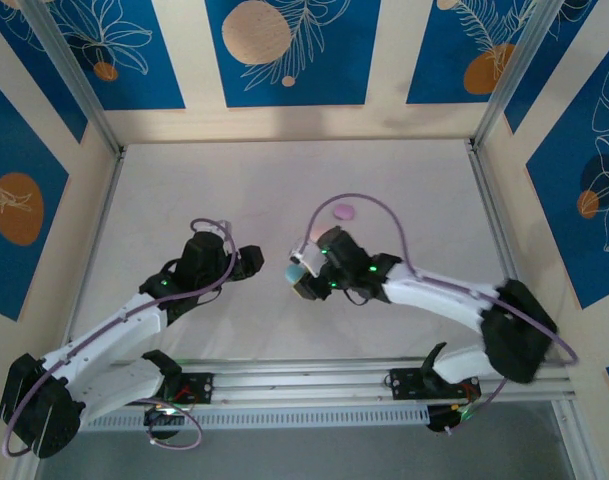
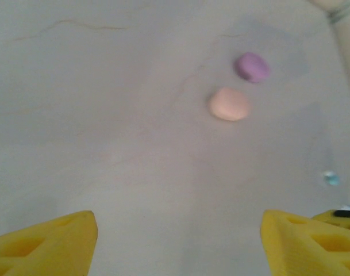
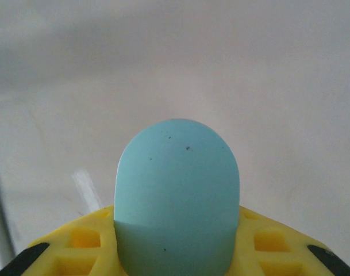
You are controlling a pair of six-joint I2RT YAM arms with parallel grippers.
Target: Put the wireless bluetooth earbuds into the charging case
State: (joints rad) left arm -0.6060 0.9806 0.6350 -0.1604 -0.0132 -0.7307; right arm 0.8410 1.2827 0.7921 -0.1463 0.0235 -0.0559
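Right gripper (image 3: 176, 244) is closed on blue case (image 3: 176, 190): smooth, rounded, faintly speckled. Left gripper (image 2: 177, 230) is wide open, empty, above desk (image 2: 106, 115). Tiny blue earbud (image 2: 331, 178) lies on desk; purple case (image 2: 252, 67) and pink case (image 2: 229, 104) lie beyond.

Matt, smooth light-blue plastic case (image 3: 177, 195) above matt white table (image 3: 175, 69)

White table (image 1: 404, 170) (blue patterned walls (image 1: 334, 70)).

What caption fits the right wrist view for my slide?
Blue case gripped between the right hand's yellow fingers, pale table behind.
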